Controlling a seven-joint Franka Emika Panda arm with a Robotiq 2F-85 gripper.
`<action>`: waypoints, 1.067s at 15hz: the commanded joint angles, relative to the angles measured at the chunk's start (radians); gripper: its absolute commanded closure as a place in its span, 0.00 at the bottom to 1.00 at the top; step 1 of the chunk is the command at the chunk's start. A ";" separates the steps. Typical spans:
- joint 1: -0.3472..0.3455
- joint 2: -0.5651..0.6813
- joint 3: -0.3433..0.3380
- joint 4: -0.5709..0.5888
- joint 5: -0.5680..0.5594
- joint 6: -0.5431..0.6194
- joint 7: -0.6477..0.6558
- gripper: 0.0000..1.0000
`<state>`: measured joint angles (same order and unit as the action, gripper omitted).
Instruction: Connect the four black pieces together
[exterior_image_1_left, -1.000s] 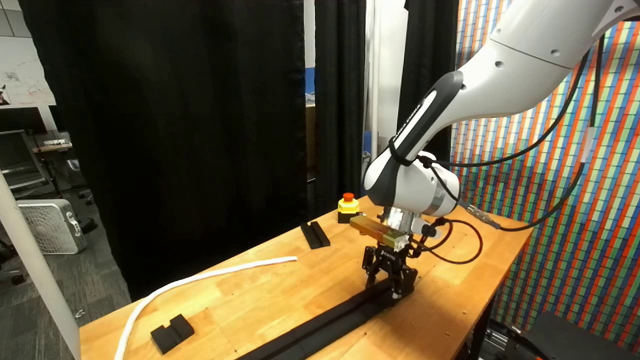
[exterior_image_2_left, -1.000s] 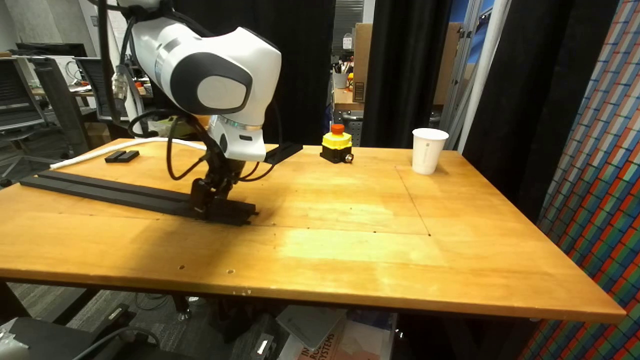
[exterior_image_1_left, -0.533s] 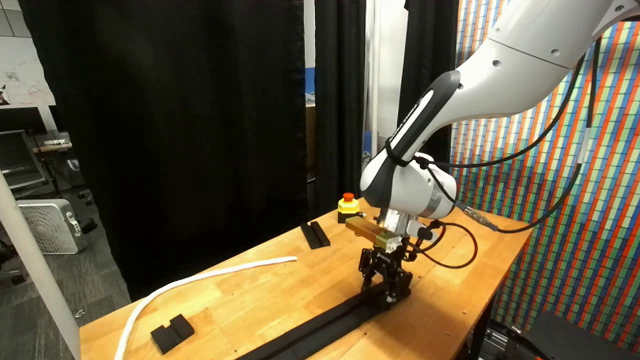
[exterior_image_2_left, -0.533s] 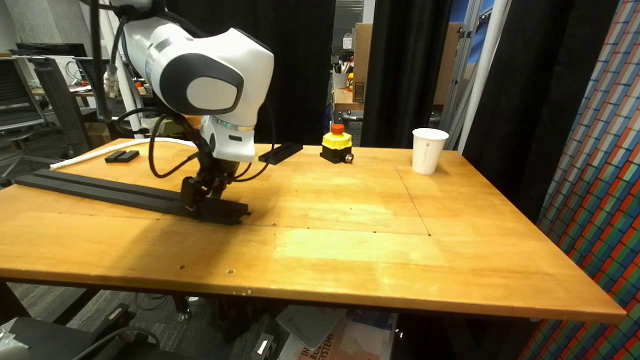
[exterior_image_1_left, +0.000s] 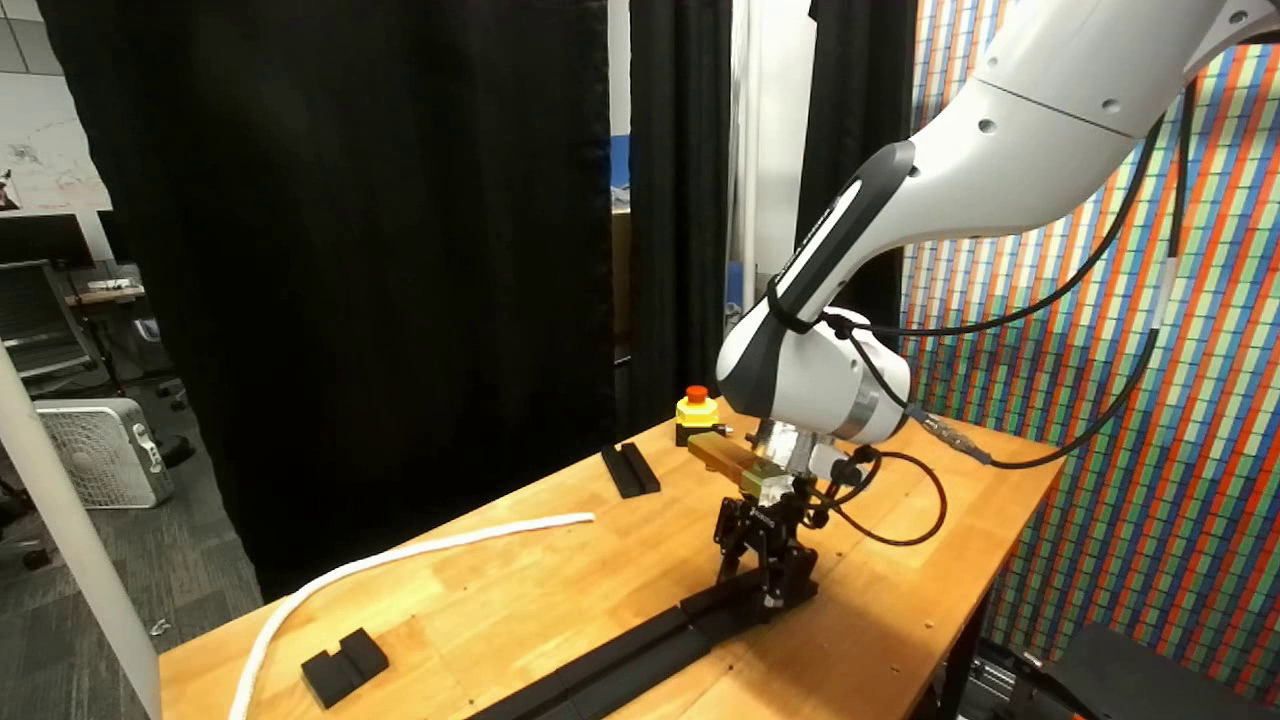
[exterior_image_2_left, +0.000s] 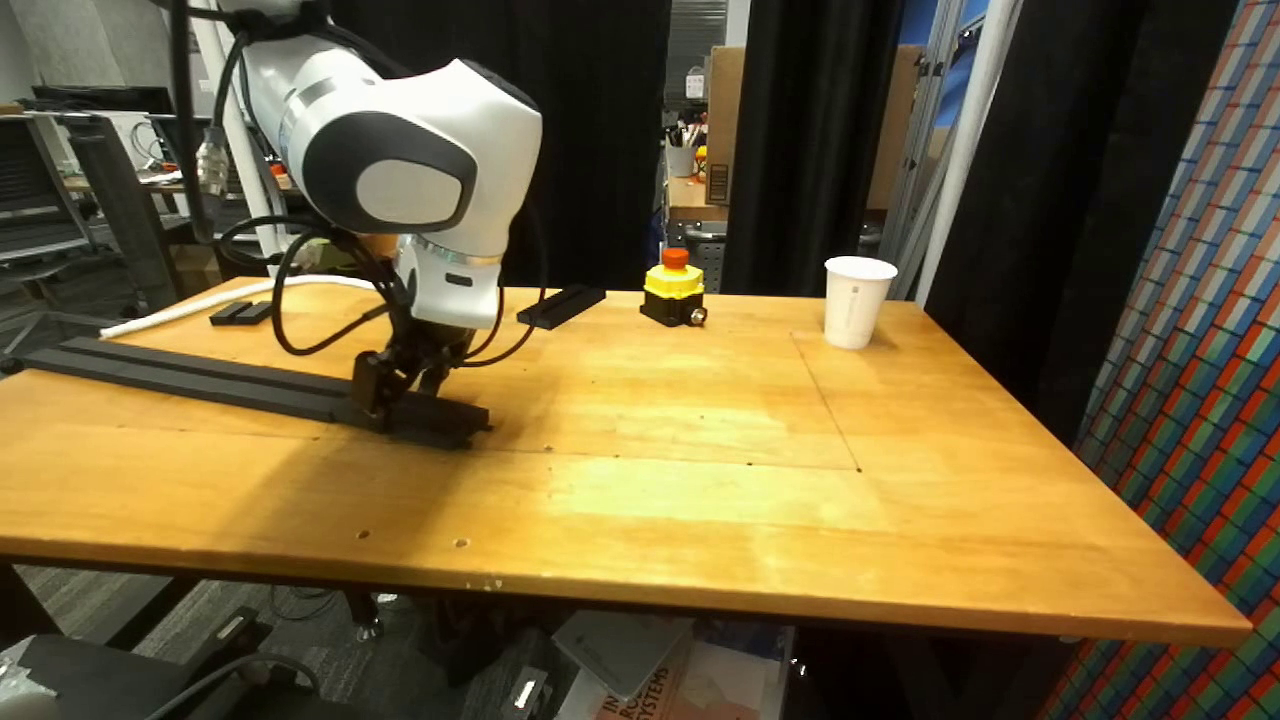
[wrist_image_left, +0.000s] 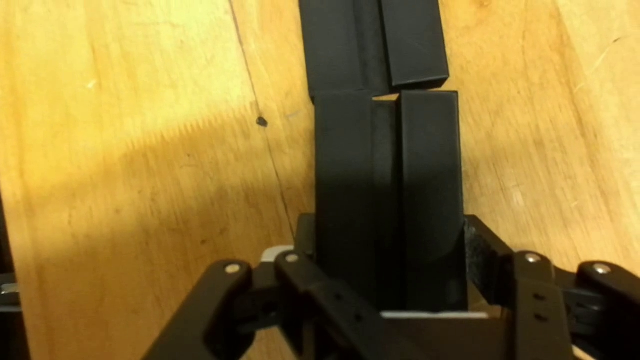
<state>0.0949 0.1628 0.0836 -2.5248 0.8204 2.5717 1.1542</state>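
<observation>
Pincer (wrist_image_left: 390, 245) and white arm (exterior_image_1_left: 1040, 150) are being pointed down at the desk (exterior_image_2_left: 700, 520), and the end black bar (wrist_image_left: 345, 165) is being pinched across its width, each long side being touched by one finger. In the wrist view, this grooved bar is being met at its end by a second black bar (wrist_image_left: 332, 50); the two are being shown in contact at the left ridge, while a sliver of desk is being shown between them at the groove. A slight bend is being formed at that joint.

In an exterior view, another seam is being seen farther along, and a third black bar (exterior_image_1_left: 520, 703) is being cut off by the lower edge. In an exterior view, the long black row (exterior_image_2_left: 200, 385) is being supported by the desk, one end being seen near the left edge; how many bars are being included cannot be told.

Apart from the row, a stubby black block (exterior_image_1_left: 344, 667) and a longer black block (exterior_image_1_left: 631, 470) are being shown. A white cord (exterior_image_1_left: 420, 548) is being curved past the first, its tip being seen near the second. Near that block a yellow emergency stop (exterior_image_1_left: 697, 411) is being shown, and in an exterior view a white paper cup (exterior_image_2_left: 858, 305) is being supported upright near the far edge. A black curtain (exterior_image_1_left: 380, 300) is being draped behind.
</observation>
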 joint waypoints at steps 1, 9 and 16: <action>0.012 -0.008 0.002 -0.011 0.015 0.029 0.013 0.51; 0.009 -0.002 -0.007 -0.010 -0.022 0.027 0.000 0.51; 0.005 0.014 -0.009 0.006 -0.096 0.048 -0.031 0.51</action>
<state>0.0956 0.1627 0.0836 -2.5254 0.7555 2.5810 1.1480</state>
